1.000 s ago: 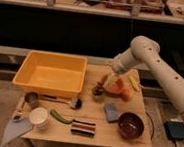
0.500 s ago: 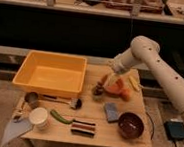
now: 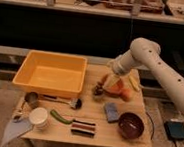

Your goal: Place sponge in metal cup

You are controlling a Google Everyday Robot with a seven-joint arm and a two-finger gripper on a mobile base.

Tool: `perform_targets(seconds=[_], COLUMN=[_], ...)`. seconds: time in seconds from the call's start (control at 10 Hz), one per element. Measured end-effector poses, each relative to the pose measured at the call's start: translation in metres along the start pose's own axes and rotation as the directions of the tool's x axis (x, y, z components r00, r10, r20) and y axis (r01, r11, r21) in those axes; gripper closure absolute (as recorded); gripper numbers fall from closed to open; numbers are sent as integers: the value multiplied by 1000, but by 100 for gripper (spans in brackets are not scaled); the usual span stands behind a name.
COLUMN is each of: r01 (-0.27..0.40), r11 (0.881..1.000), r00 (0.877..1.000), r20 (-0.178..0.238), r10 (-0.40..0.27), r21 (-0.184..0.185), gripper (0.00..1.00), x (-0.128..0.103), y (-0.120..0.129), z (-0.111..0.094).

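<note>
The sponge lies flat on the wooden table, right of centre and just left of the dark maroon bowl. The metal cup stands near the table's left edge, in front of the yellow bin and just behind the white cup. My gripper hangs from the white arm high over the middle of the table. It is behind the sponge and far to the right of the metal cup. It is above an orange-red bowl.
A yellow bin fills the back left. A white cup, a green pod, a black-and-white striped block and a maroon bowl line the front. A pale cloth hangs off the front left corner. An orange-red bowl, a round fruit and a banana lie at the back right.
</note>
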Motion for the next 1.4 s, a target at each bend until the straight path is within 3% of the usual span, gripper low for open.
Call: perform_targets(seconds=[0.2, 0.5, 0.9, 1.4], r01=[-29, -90, -164, -168], r11=[999, 994, 986, 986], r00=[1000, 995, 975, 973], r20=[-5, -34, -147, -155], r10=[29, 92, 165, 168], r21=[41, 55, 25, 18], gripper=[20, 20, 20, 20], x=[6, 30, 60, 63], y=[14, 24, 36, 40], z=[-7, 3, 16, 17])
